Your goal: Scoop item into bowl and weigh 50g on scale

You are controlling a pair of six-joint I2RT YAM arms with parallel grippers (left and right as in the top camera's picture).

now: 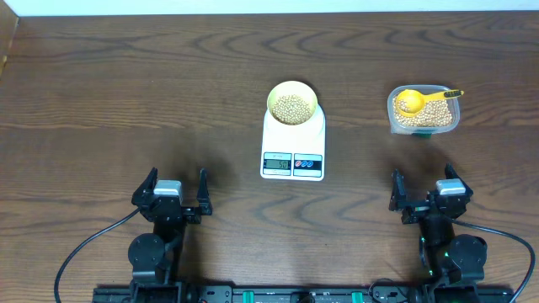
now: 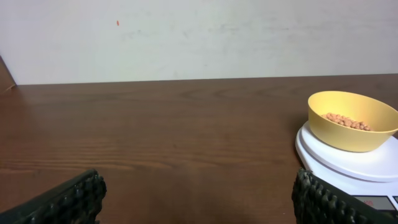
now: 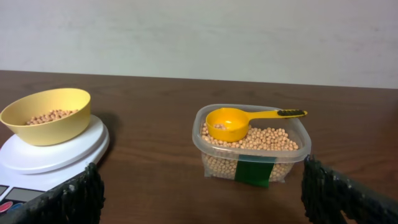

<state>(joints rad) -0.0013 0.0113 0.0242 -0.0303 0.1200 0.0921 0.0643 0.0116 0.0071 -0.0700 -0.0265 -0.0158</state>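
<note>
A yellow bowl [image 1: 292,103] holding beige beans [image 1: 292,108] sits on the white scale [image 1: 293,143] at the table's middle; its display faces the front edge. The bowl also shows in the left wrist view [image 2: 352,120] and in the right wrist view [image 3: 48,115]. More beans [image 3: 261,140] fill a clear tub [image 1: 424,110] at the right, with a yellow scoop [image 1: 418,100] lying in it, handle to the right. My left gripper [image 1: 171,195] is open and empty near the front left. My right gripper [image 1: 427,197] is open and empty near the front right, in front of the tub.
The dark wooden table [image 1: 152,93] stretches to a pale wall at the back. A green label [image 3: 255,172] marks the tub's near side. Black cables [image 1: 80,252] curve from both grippers out to the sides and down to the front edge.
</note>
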